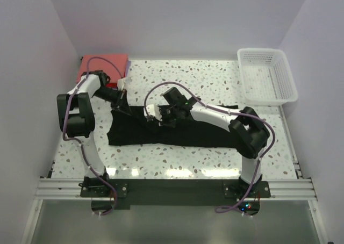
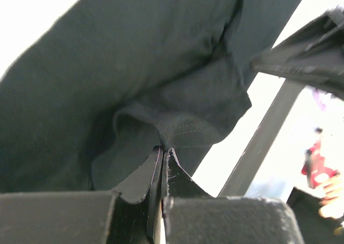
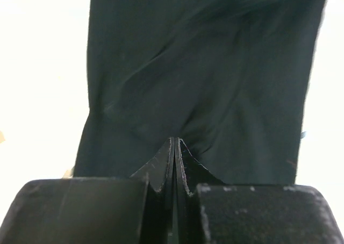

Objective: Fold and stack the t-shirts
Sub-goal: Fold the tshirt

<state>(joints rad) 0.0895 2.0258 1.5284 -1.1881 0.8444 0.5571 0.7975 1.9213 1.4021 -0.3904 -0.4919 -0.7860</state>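
Observation:
The black t-shirt (image 1: pixel 161 130) lies across the middle of the table, its far edge lifted. My left gripper (image 1: pixel 124 107) is shut on the shirt's far left edge; in the left wrist view (image 2: pixel 163 147) the jaws pinch a hemmed fold of black cloth (image 2: pixel 161 83). My right gripper (image 1: pixel 161 116) is shut on the shirt near the middle, in from the far edge; in the right wrist view (image 3: pixel 176 139) the jaws pinch black cloth (image 3: pixel 204 66) that hangs below. A folded coral-red t-shirt (image 1: pixel 102 65) lies at the far left corner. A purple-blue edge of cloth shows beside it.
A white lattice basket (image 1: pixel 267 74) stands at the far right corner. White walls close in the table on the left, back and right. A metal rail (image 1: pixel 172 187) runs along the near edge by the arm bases.

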